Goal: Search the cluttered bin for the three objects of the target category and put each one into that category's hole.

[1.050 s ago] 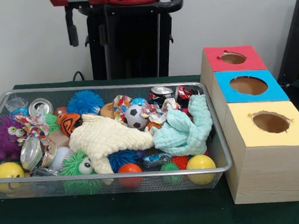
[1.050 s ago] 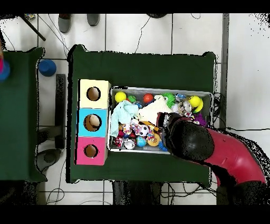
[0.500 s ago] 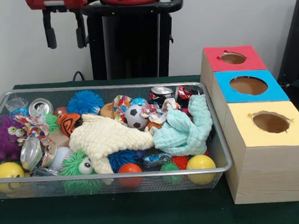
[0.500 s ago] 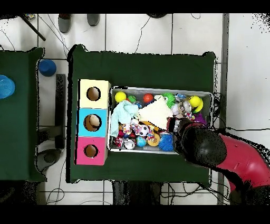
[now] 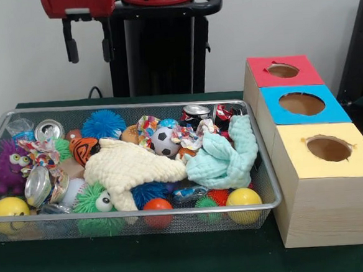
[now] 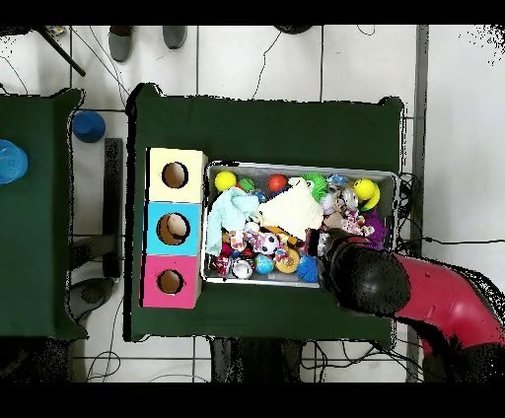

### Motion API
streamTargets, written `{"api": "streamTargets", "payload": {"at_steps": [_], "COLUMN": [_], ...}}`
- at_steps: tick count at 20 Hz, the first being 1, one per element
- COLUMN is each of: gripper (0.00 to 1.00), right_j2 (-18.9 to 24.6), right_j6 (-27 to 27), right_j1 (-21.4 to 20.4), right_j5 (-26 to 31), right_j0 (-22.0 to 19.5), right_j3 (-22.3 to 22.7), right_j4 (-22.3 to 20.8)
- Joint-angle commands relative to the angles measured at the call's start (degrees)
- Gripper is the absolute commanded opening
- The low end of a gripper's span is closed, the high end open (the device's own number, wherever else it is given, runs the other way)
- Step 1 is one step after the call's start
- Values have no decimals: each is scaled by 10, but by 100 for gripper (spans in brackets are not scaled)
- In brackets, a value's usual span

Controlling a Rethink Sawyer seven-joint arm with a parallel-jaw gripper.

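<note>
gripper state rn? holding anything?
Red-and-black gripper: open, two black fingers apart, empty, hanging above the wire mesh bin at its far left end.

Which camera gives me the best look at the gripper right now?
The front view: the gripper hangs open above the bin's far left part, both fingers clear against the wall. In the overhead view the arm covers it, so the fingers don't show.

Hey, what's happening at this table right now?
The robot's end effector hangs open and empty above the far end of a wire bin crammed with balls, cans and cloths. Three boxes with red, blue and yellow holed tops stand beside the bin. Nothing is being held.
</note>
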Motion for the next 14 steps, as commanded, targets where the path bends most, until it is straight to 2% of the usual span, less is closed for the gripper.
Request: {"api": "streamTargets", "payload": {"at_steps": [1, 14], "gripper": [100, 100], "right_j2": [42, 21], "right_j6": [-35, -15], "right_j1": [46, 124], "right_j5": [-48, -103], "right_j0": [-10, -20], "right_j3": [41, 23], "right_j4": [-49, -102]}}
